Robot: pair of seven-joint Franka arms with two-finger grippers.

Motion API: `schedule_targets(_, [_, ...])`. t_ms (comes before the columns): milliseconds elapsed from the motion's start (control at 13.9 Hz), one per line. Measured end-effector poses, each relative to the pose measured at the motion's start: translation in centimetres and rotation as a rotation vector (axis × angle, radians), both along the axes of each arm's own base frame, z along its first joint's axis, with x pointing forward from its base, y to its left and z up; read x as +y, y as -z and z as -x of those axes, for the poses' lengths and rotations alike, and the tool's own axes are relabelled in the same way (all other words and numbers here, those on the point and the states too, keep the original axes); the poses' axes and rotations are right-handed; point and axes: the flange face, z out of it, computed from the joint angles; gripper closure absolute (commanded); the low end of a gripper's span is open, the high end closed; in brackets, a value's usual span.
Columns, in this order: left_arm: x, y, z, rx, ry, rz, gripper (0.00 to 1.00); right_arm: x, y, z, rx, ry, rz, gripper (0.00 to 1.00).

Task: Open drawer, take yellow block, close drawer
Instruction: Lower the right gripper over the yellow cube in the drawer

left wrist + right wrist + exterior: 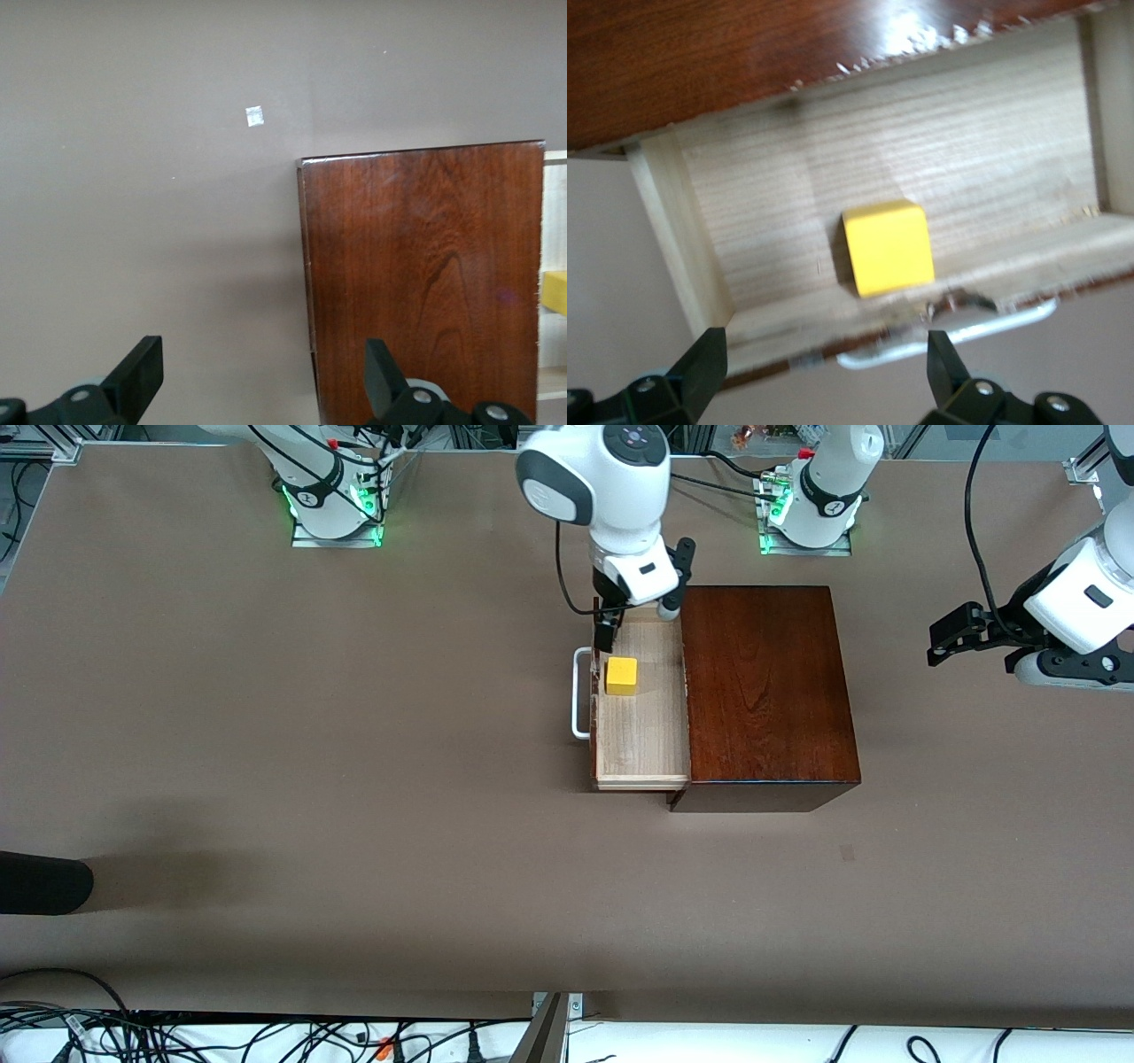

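1. I judge the yellow block (pixel 621 676) to be light and rigid, probably wood or plastic with smooth plain faces, so it may slip a little if I pinch it off-centre. I would take it on two opposite flat sides, near the middle of its height, with the jaws square to the faces.
2. The block is a small bright cube with sharp edges and no marks. It lies on the pale floor of the drawer (pixel 642 731), close to the drawer's front wall and in the part farther from the front camera. It touches no wall as far as I can see, so there is room for a finger on each side.
3. The drawer is pulled out of the dark reddish-brown box (pixel 766 691) toward the right arm's end of the worktop (pixel 354 779). Its white bar handle (pixel 580 695) is free; nothing holds it.
4. The right gripper (pixel 824 363) hangs over the drawer, just above the front wall near the block. Its jaws are wide open and hold nothing.
5. The left gripper (pixel 266 376) waits above the worktop toward the left arm's end, beside the box. Its jaws are open and empty.
6. The drawer should slide easily, but the box may shift if I push the front too hard when closing.
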Motion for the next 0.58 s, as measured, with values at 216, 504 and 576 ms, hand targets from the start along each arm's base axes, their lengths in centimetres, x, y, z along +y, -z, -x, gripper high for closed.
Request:
schedule_targets(216, [-0.3,0.0,0.1,0.001,0.008,-0.007,0.00,1.3,2.5,-0.3,-0.022,-0.052,0.012,0.00])
schedule_targets(504, [-0.3,-0.5,0.2,-0.006,0.008,-0.007,0.00,1.2,3.2,-1.3,-0.031,-0.078,0.009,0.00])
schedule_targets(576, [-0.3,-0.7,0.2,-0.009,0.008,-0.007,0.00,1.2,3.4,-1.4,-0.032,-0.084,0.009,0.00])
